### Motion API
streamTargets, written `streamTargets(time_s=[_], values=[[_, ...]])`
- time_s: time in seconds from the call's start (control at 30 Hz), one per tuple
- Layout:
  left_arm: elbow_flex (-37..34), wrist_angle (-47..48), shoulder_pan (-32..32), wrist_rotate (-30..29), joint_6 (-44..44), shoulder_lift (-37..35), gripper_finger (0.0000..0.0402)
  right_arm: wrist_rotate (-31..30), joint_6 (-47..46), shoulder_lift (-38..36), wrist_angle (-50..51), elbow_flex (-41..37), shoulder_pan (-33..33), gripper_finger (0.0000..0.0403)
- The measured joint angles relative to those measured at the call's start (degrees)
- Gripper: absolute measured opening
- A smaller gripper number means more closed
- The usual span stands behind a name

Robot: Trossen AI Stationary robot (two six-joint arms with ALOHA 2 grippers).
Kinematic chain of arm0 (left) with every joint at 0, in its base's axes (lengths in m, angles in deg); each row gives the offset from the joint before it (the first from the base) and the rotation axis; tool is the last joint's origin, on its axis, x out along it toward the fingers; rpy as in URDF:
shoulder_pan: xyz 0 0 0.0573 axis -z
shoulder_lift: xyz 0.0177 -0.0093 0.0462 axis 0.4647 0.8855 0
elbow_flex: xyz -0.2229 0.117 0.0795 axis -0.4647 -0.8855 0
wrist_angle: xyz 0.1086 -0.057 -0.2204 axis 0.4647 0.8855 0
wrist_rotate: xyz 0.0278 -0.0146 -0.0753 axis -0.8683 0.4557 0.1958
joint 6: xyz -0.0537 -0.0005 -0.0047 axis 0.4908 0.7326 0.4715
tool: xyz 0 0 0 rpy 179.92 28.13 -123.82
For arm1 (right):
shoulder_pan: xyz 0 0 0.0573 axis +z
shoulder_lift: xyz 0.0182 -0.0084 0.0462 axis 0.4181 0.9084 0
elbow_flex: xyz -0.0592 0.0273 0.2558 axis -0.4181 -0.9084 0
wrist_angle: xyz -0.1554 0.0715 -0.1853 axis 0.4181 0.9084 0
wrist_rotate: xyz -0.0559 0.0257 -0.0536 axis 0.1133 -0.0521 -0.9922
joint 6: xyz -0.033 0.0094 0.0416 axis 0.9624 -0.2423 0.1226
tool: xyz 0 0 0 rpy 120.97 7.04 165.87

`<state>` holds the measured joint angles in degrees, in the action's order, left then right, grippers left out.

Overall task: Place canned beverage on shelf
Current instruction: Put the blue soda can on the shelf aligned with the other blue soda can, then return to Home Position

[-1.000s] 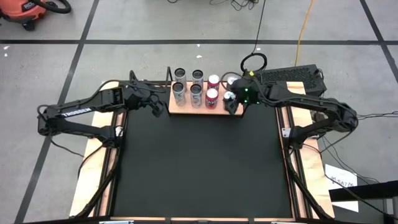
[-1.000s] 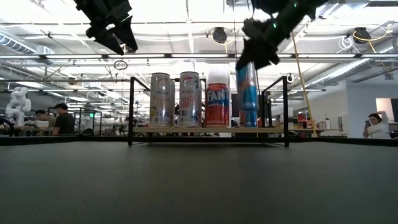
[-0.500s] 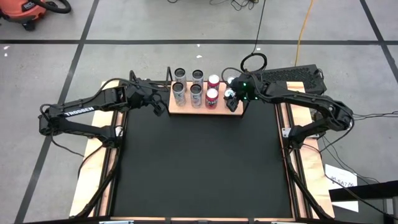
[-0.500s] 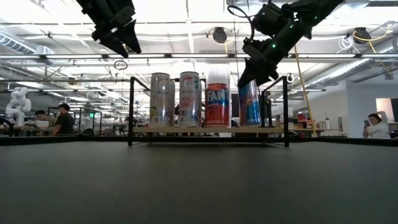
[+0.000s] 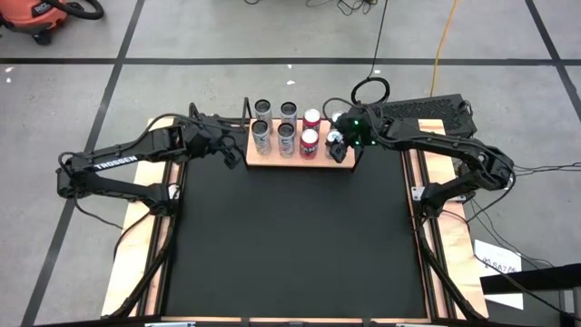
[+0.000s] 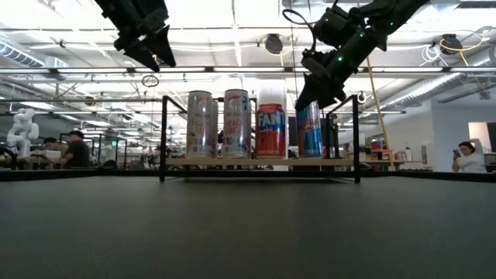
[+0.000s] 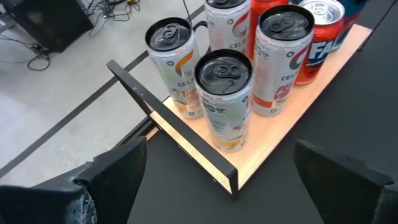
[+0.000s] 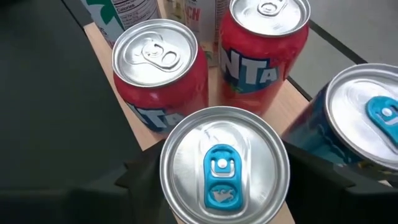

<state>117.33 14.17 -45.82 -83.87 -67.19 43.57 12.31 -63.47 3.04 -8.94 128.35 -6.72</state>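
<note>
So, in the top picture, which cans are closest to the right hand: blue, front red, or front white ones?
1. Blue can, under the right hand, shelf's right end.
2. Front red can, next leftward.
3. Front white cans, farther left.

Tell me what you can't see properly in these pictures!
- Blue can, low view: the right hand covers its top, so whether it is let go cannot be told.
- Second blue-tab can, right wrist view: cut off by the picture's edge.
- Back row of cans on the shelf, low view: hidden behind the front cans.
- White cans' labels, high view: too small to read.
</note>
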Motion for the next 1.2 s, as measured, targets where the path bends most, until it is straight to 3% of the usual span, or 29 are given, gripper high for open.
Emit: streamTargets(time_s=[0.37, 0.67, 0.87, 1.07, 1.2], values=[[0.01, 0.04, -1.75, 1.4, 0.09, -0.02, 0.0396, 1.11, -0.68, -1.74, 0.97, -0.11, -0.11, 0.0301], [0.02, -0.39, -1.81, 1.54, 0.02, -0.76, 0.0396, -3.16, -2.46, -10.38, 3.05, 0.41, -0.11, 0.031], [0.04, -9.29, -1.77, 8.6, -0.42, -2.71, 0.0396, -2.25, -6.99, -15.61, 3.59, 5.06, 0.08, 0.0309], [0.04, -22.11, -1.62, 17.16, 0.09, -2.67, 0.0386, 2.78, -10.3, -14.95, -3.49, 8.71, 5.19, 0.0263], [0.05, -30.28, -1.26, 20.28, -0.09, -2.67, 0.0326, 2.78, -13.31, -12.09, -11.22, 8.72, 11.01, 0.0201]])
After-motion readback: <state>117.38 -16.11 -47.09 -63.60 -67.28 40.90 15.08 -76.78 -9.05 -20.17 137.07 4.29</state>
